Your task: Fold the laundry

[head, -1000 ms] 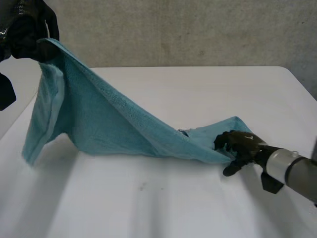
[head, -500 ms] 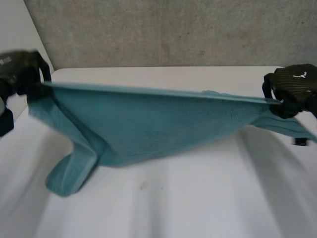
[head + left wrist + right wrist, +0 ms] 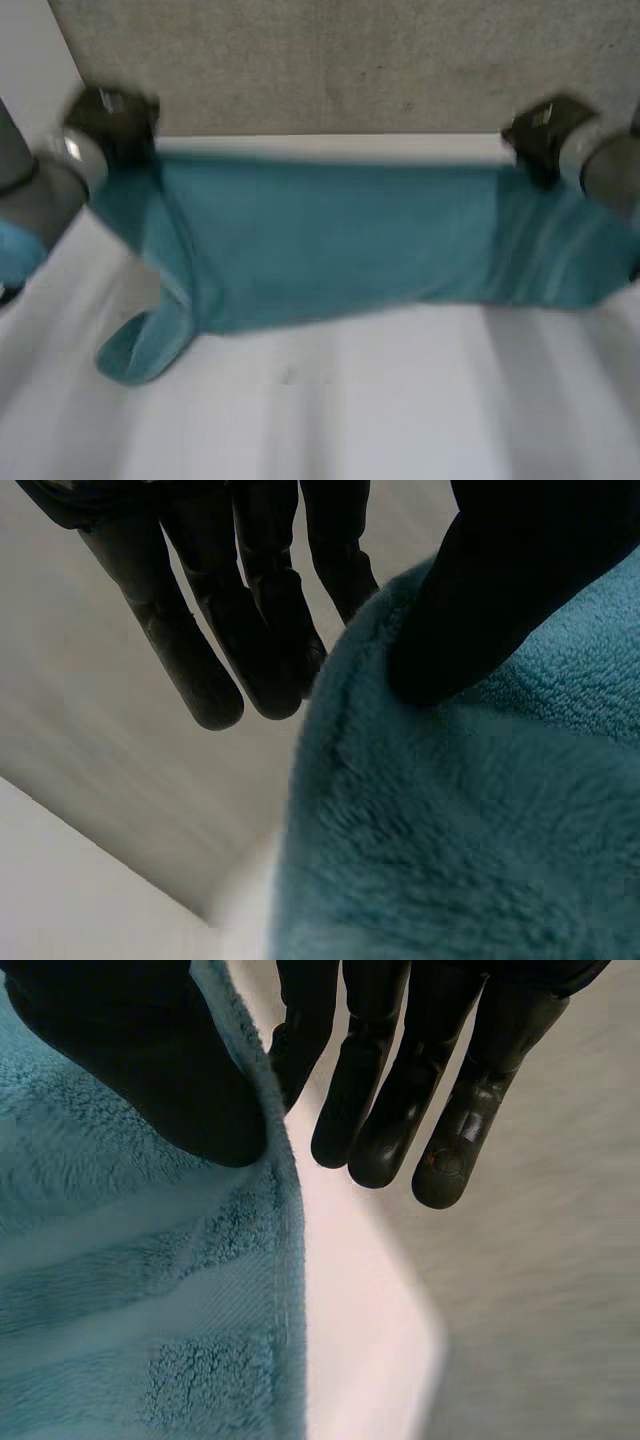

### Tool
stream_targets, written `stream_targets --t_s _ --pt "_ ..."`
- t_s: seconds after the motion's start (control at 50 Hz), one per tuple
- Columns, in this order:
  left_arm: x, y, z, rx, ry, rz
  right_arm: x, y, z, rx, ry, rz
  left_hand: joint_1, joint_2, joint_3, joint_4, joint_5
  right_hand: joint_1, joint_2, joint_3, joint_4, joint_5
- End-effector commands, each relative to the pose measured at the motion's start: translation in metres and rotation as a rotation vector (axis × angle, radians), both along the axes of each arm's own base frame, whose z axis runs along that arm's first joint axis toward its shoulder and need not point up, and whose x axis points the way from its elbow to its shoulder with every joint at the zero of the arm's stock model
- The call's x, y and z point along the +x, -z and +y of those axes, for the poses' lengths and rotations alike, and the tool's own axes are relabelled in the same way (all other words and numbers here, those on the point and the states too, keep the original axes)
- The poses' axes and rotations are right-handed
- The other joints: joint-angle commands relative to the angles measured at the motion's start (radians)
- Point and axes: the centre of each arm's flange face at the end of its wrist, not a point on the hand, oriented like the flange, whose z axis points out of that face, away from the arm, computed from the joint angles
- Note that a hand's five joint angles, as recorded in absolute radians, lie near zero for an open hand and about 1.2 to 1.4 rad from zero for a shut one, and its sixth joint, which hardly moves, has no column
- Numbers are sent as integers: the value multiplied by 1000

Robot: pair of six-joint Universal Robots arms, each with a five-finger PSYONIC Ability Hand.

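Hanging towel point(image 3: 330, 240): is being held up, stretched wide above the desk point(image 3: 350, 420), with its top edge level; one lower end is being left drooping, curled, at the desk.
Grip, left robot hand point(image 3: 110, 118): one top corner is being pinched between thumb and fingers point(image 3: 200, 670).
Grip, right robot hand point(image 3: 540, 132): the opposite top corner is being pinched likewise, thumb pressed onto the cloth.

Teal towel point(image 3: 330, 240) stretched taut, raised; lower-left corner curled on table.
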Motion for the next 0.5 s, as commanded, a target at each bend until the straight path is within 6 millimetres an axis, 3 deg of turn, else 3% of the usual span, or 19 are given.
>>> stream_targets --t_s 0.02,0.1,0.16,0.26,0.32,0.34,0.4,0.42,0.48,0.5 --pt "-1 -145 4 -669 -48 205 4 -166 -24 -772 4 -344 261 197 205 201 261 424 222 213 207 239" --pt "-4 -138 6 -654 -44 212 1 -162 -8 -746 -25 -332 261 197 205 201 261 424 222 213 207 239" --pt "-2 -105 2 -528 -42 200 3 -131 -1 -628 -59 -302 261 197 205 201 261 424 222 213 207 239" --pt "4 -42 1 -314 -42 207 9 -58 2 -400 -105 -252 261 197 205 201 261 424 222 213 207 239" --pt "8 -12 2 -228 -56 186 9 -33 5 -322 -114 -240 261 197 205 201 261 424 222 213 207 239" --pt "9 8 4 -175 -59 169 11 -13 7 -262 -125 -229 261 197 205 201 261 424 222 213 207 239" --pt "9 42 7 -80 -62 141 12 23 7 -156 -131 -211 261 197 205 201 261 424 222 213 207 239" --pt "9 60 9 -29 -63 125 14 47 8 -86 -135 -201 261 197 205 201 261 424 222 213 207 239" --pt "10 82 15 37 -54 106 15 78 12 8 -128 -184 261 197 205 201 261 424 222 213 207 239" --pt "10 95 20 76 -50 93 16 97 17 70 -126 -172 261 197 205 201 261 424 222 213 207 239"
